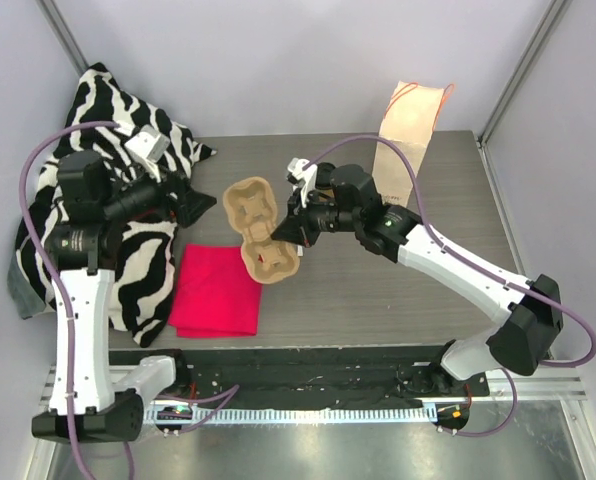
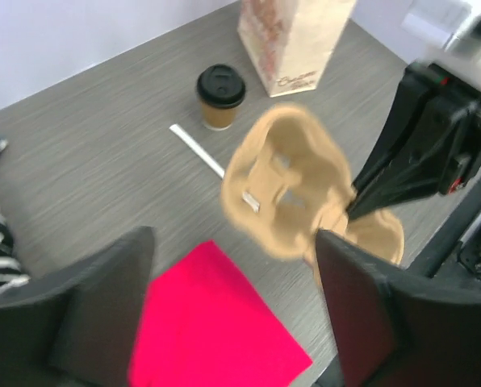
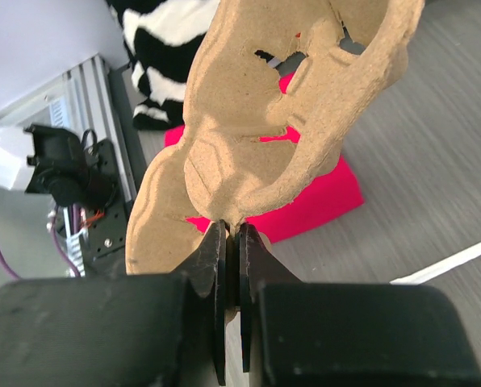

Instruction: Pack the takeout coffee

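Observation:
The takeout coffee [image 2: 220, 96], a small brown cup with a black lid, stands on the table near the paper bag in the left wrist view; in the top view my right arm mostly hides it. My right gripper [image 1: 296, 232] [image 3: 232, 234] is shut on the edge of the tan pulp carrier [image 1: 261, 228] [image 3: 281, 105] and holds it tilted above the table. The carrier also shows in the left wrist view [image 2: 285, 189]. My left gripper [image 1: 193, 205] [image 2: 236, 322] is open and empty, above the red napkin, left of the carrier.
A tall kraft paper bag [image 1: 410, 135] [image 2: 293, 40] stands at the back right. A red napkin [image 1: 216, 290] [image 2: 212, 322] lies flat at the front left. A white stick [image 2: 196, 151] lies by the cup. A zebra cloth [image 1: 128, 120] covers the table's left side.

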`<state>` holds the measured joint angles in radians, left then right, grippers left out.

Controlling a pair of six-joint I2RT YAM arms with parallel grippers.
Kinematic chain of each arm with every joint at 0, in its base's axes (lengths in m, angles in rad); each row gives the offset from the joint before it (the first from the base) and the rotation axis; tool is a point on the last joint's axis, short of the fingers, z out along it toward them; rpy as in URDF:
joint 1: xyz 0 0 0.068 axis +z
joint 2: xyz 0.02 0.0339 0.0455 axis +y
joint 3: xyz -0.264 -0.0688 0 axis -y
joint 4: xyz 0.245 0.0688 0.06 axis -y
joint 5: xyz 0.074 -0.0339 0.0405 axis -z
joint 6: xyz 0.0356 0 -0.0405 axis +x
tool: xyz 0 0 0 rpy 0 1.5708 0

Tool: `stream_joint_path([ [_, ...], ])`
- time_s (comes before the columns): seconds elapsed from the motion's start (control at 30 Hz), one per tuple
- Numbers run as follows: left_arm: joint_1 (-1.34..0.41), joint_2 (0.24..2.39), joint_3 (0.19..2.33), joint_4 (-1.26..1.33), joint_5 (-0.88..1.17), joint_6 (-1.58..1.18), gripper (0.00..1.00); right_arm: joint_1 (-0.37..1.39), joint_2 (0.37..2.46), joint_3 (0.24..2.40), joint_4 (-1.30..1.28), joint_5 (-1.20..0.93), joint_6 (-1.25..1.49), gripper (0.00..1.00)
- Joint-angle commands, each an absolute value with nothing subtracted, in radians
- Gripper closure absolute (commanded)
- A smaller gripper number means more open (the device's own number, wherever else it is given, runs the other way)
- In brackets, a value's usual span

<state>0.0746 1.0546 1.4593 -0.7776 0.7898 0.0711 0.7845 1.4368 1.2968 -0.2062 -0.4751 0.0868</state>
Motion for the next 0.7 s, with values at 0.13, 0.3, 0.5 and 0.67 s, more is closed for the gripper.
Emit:
stream_joint_path([
  [0.13, -0.141, 1.158, 1.5, -0.696, 0.664, 0.219, 0.27, 0.824, 1.358, 1.282, -0.196, -0.515, 0.025, 0.99],
  [0.3, -0.187, 1.196, 1.509, -0.701, 0.67, 0.256, 0.3, 0.828, 1.347, 1.279, -0.201, -0.508, 0.017, 0.99],
  [0.5, -0.209, 1.219, 1.502, -0.741, 0.716, 0.285, 0.41, 0.828, 1.335, 1.264, -0.199, -0.499, 0.011, 0.99],
  [0.67, -0.225, 1.233, 1.5, -0.762, 0.729, 0.293, 0.57, 0.83, 1.325, 1.25, -0.192, -0.489, 0.006, 0.99],
])
